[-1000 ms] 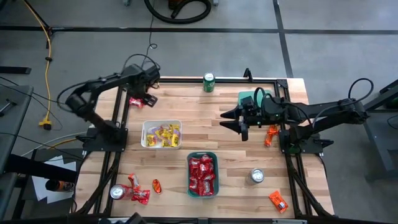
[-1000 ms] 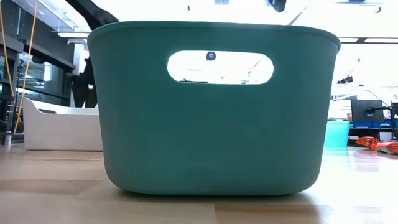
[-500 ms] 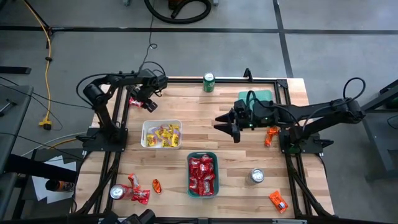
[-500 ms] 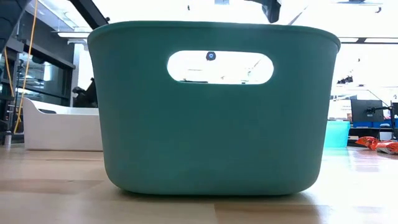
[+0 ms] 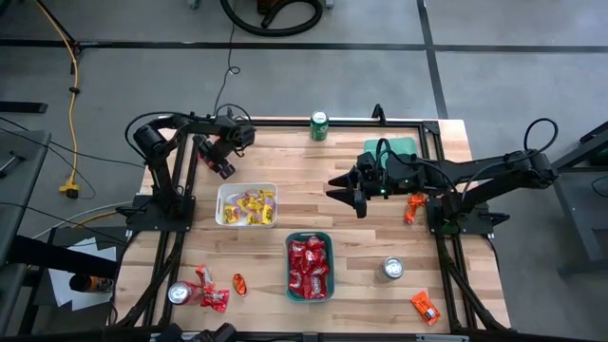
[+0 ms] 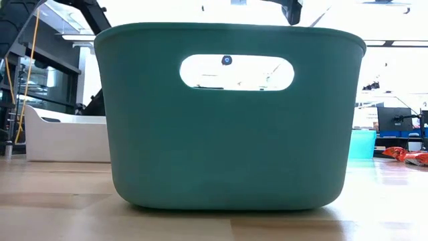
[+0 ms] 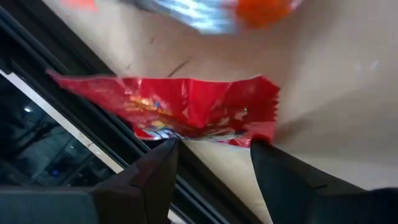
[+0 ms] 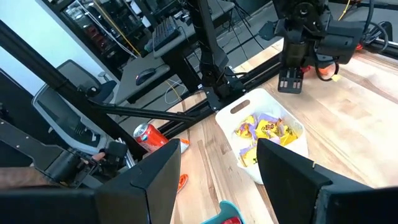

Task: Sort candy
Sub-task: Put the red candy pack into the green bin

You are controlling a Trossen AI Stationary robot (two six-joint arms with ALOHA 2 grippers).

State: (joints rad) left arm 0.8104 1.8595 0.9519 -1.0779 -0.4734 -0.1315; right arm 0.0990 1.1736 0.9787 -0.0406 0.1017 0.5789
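A red candy packet (image 7: 186,112) lies flat on the wood at the table's far left, against the black frame rail. My left gripper (image 7: 214,148) (image 5: 219,163) hangs just over it, slanting down and open. One fingertip stands at each side of the packet's near edge, and I see no touch. My right gripper (image 5: 344,190) is open and raised above the table's middle, holding nothing. Yellow candy fills the white tray (image 5: 220,204) (image 8: 292,146). Red candy fills the teal tray (image 5: 289,266) (image 6: 227,114).
Loose candy lies at the near left (image 5: 211,294), near right (image 5: 426,306) and right side (image 5: 414,206) (image 6: 408,155). A green can (image 5: 319,125) stands at the far edge. A silver can (image 5: 391,270) stands near the right, another can (image 5: 178,294) at the near left. A small teal bin (image 5: 404,147) is behind my right arm.
My left gripper has come down toward the red candy at the table's far left, tipping more steeply and rolling as it sank; it stays open. My right gripper shifted a little toward the table's left early on, then kept still.
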